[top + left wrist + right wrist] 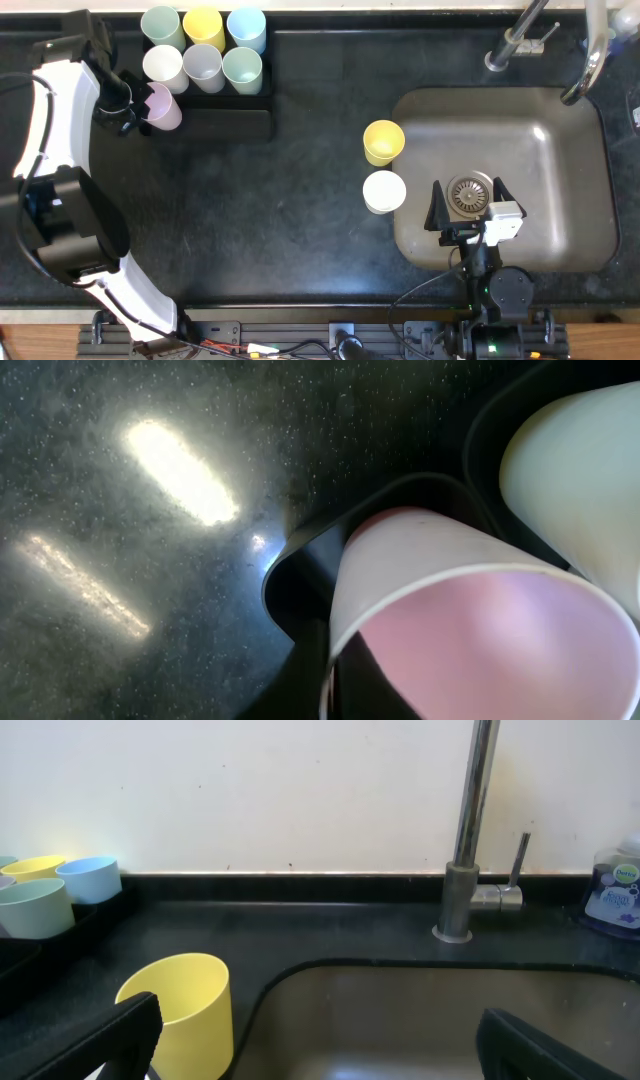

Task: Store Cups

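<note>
Dark speckled stone makes up the table (290,210), glossy enough to throw back two long streaks of light in the left wrist view. Its broad middle stretch lies open between the black tray (235,122) at the far left and the steel sink (560,180) on the right. The sink is a brushed, round-cornered basin with a drain at its floor. A tall chrome tap (520,38) stands behind it against a plain pale wall (300,790).

Six stored cups (204,65) stand upright in the tray in two rows of three, smooth matte plastic in pastel green, yellow, blue, white and grey. The left gripper (128,104) is at the tray's near-left corner, its fingers clamped on the pink cup (470,610). That cup is tilted, with its narrow base down in a rounded black pocket beside a white stored cup. Whether the base touches the pocket floor cannot be told.

Two more cups stand on the table just beside the sink's left rim. The loose yellow cup (383,141) is the farther of the two. The loose white cup (384,191) is nearer, just beside it but apart.

The right gripper (468,200) hangs above the drain with its black fingers wide apart and holding nothing, and bare steel lies around it on all sides.
</note>
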### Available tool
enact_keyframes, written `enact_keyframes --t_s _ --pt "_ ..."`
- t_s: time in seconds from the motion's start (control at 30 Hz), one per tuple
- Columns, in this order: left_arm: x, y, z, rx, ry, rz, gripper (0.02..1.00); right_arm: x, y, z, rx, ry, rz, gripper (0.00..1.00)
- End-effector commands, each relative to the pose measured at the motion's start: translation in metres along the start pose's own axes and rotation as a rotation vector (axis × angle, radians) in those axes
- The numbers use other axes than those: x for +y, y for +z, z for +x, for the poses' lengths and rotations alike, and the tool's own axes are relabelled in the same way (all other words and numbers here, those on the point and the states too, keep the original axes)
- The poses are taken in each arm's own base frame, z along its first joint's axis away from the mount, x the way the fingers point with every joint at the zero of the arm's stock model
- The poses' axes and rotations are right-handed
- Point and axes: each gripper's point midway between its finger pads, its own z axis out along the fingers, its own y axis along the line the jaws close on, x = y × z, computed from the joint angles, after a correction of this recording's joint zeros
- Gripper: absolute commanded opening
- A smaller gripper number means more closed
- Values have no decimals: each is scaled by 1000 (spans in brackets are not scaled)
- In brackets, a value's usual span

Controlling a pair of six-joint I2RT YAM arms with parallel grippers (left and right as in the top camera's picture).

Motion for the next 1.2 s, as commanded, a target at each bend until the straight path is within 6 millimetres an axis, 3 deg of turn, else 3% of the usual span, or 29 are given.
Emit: enact_keyframes --t_s 0.03,0.1,0.23,0.27,0.33,0.37,0.53,0.67,0.73,0.8,0.9,1.07,1.13,1.2 --pt "3 6 0 2 9 -18 544 1 0 3 -1 -3 -8 998" --pt "1 6 1 2 14 -17 654 1 0 3 -1 -3 -8 993" --pt "-2 5 3 2 22 -15 665 1 0 3 0 -3 -8 996" --pt "-2 4 4 -1 24 -12 706 1 0 3 -1 -3 -7 998" --pt "-4 0 4 -8 29 -5 833 1 0 3 -1 -3 -8 998" --pt "-6 -4 5 -15 32 2 989 1 0 3 -1 -3 -8 998" --pt "-22 -48 13 -90 72 89 998 1 0 3 0 -3 -8 996" --pt "-49 -99 42 -165 169 197 998 1 0 3 0 -3 -8 998" --pt "-70 -120 69 -190 278 251 996 1 0 3 -1 -3 -8 998" --pt "-98 -135 107 -207 416 298 998 1 0 3 -1 -3 -8 998" --pt "-137 -139 172 -234 598 329 998 1 0 3 -1 -3 -8 996" --pt "-186 -110 291 -202 701 364 998 1 0 3 0 -3 -8 996" --pt "-191 -94 333 -134 717 366 998 1 0 3 0 -3 -7 996" --pt "-187 -78 362 -71 725 339 998 1 0 3 0 -3 -7 998"
